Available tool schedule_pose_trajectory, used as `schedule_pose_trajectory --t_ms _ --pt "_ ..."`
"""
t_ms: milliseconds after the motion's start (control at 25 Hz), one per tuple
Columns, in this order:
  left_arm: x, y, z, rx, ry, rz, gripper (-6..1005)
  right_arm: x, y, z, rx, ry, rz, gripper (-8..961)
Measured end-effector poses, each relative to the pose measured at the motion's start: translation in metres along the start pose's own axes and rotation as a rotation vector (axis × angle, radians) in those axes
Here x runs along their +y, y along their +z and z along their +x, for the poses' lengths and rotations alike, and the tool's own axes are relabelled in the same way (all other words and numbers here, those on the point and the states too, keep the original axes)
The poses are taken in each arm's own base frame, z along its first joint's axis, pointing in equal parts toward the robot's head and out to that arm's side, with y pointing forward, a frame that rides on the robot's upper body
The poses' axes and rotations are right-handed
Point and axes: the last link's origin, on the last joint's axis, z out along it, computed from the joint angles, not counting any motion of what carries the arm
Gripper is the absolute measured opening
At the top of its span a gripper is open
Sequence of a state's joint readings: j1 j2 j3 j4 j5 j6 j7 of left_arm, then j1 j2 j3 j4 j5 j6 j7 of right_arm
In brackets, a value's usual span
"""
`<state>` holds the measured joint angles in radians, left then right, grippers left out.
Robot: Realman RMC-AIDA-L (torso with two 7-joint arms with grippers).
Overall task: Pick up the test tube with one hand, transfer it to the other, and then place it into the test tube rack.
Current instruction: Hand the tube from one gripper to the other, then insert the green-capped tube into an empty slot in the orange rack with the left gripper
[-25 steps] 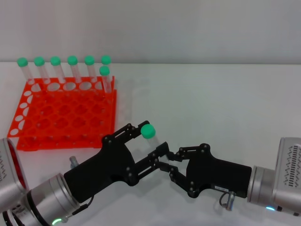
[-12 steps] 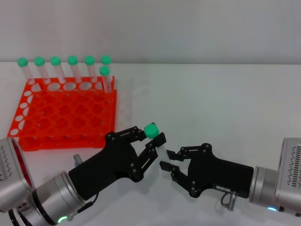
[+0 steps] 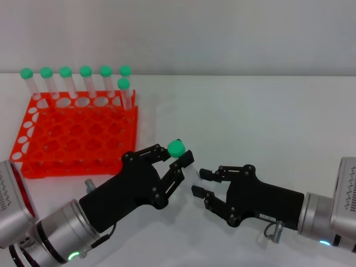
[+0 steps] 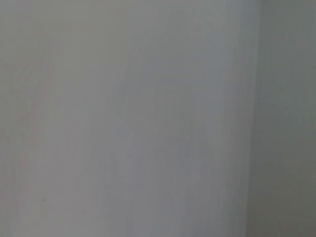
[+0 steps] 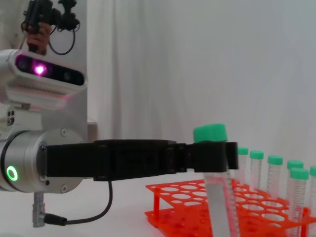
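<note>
Right wrist and head views both show test tube body below left pincer.

A: What can't you make out?
B: Seen from the head, the test tube shows its green cap clearly; the clear body below is only faintly visible.
A: And the wrist cameras?
B: The left one shows only a featureless grey blur. The right one's frame edge cuts off the tube's lower end

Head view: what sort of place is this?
Probably a staged lab bench: an orange test tube rack holding green-capped tubes on a plain white table, with a pale curtain behind.
</note>
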<state>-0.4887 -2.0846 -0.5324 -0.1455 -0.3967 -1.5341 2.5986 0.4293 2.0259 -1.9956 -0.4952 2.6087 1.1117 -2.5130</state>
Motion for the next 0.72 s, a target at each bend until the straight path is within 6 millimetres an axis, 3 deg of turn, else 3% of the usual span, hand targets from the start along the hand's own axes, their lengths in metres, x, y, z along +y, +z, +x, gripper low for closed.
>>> schedule_pose_trajectory --t_ms 200,360,480,520,640,720 --pt "-0.002 -0.004 0.001 0.02 -0.006 0.03 236 -0.004 -0.003 0.001 0.004 0.043 0.016 380" --pt "-0.006 -0.01 0.003 0.044 -0.014 0.082 237 -0.013 -0.016 0.006 0.009 0.076 0.082 464" --pt "-0.016 -0.034 0.008 0.1 -0.003 0.207 238 -0.019 -0.027 0.009 0.01 0.096 0.132 527" --pt "-0.018 -0.04 0.009 0.113 0.004 0.238 238 -0.026 -0.042 0.015 0.012 0.119 0.197 548" --pt "-0.023 -0.063 0.012 0.161 0.031 0.363 239 -0.034 -0.06 0.018 -0.001 0.142 0.282 611" --pt "-0.029 -0.075 0.014 0.185 0.046 0.444 240 -0.044 -0.08 0.02 -0.029 0.165 0.378 738"
